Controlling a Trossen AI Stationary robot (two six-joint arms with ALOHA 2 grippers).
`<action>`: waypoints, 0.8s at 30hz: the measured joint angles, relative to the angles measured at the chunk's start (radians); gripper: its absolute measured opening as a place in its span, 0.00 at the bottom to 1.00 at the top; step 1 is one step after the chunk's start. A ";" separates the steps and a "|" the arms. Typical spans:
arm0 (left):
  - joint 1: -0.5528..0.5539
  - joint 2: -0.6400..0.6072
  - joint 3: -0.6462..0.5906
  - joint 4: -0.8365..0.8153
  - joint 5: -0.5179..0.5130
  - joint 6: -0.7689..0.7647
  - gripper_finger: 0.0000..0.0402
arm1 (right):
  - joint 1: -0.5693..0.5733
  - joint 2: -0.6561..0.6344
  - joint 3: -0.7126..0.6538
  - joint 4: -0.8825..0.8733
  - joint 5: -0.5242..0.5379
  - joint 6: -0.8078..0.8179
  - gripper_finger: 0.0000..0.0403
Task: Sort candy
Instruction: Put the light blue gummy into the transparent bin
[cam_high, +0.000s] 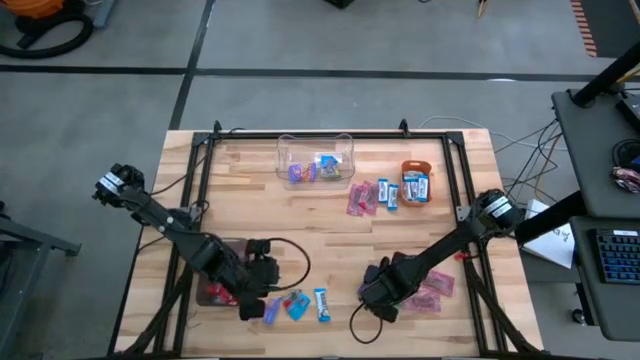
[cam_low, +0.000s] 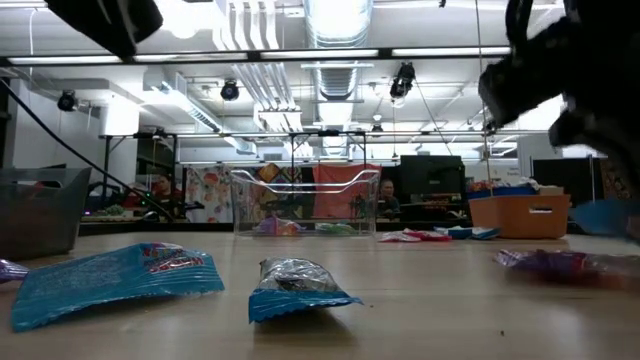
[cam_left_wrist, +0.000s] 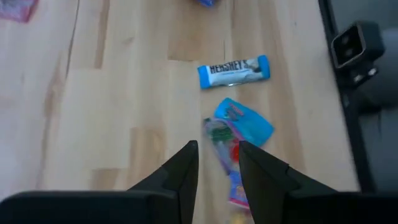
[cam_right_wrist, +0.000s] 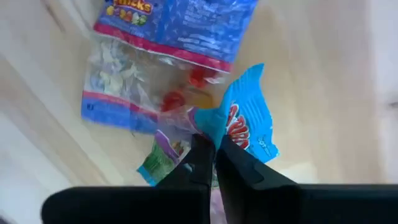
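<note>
**Both arms low over the near edge, candy scattered across the tabletop**

The right gripper (cam_right_wrist: 211, 163) is clenched, fingertips pinching the edge of a teal candy packet (cam_right_wrist: 245, 121) near the tabletop's (cam_high: 250, 205) near-right corner. The left gripper (cam_left_wrist: 217, 163) hangs partly parted over a purple packet (cam_left_wrist: 227, 155) by the near edge, gripping nothing. More candy lies in the clear box (cam_high: 315, 160) and orange bowl (cam_high: 416, 184) toward the far edge.

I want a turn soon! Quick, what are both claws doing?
Left gripper: open, over a teal candy.
Right gripper: shut at a blue wrapper; grip unclear.
</note>
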 joint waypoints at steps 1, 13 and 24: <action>-0.014 0.000 0.000 0.000 -0.013 -0.038 0.24 | -0.004 -0.010 0.005 -0.022 0.000 -0.021 0.02; -0.182 0.060 -0.001 0.135 -0.189 -0.356 0.20 | -0.156 -0.237 0.009 -0.062 0.201 -0.345 0.02; -0.195 0.171 0.003 0.235 -0.213 -0.357 0.20 | -0.562 -0.358 -0.067 0.636 0.400 -1.044 0.02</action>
